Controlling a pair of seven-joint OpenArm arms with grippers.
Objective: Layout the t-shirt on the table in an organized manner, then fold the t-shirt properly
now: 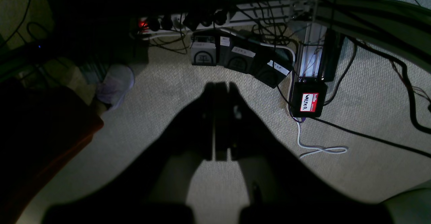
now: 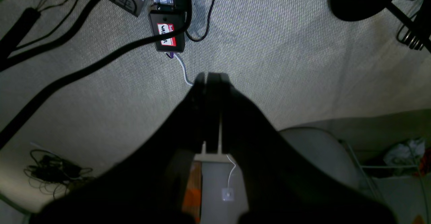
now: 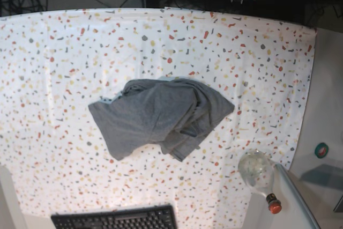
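The t-shirt [image 3: 161, 116] lies crumpled near the middle of the surface [image 3: 64, 52], and speckled cloth is free on all its sides. Most room is toward the far edge and toward both side edges. A keyboard [image 3: 115, 219] sits at the near edge, well apart from the shirt. A glass bottle [image 3: 258, 174] lies near the corner. My left fingers [image 1: 220, 86] are clenched on nothing, over the floor with cables. My right fingers [image 2: 212, 77] are also clenched and empty, above the carpet.
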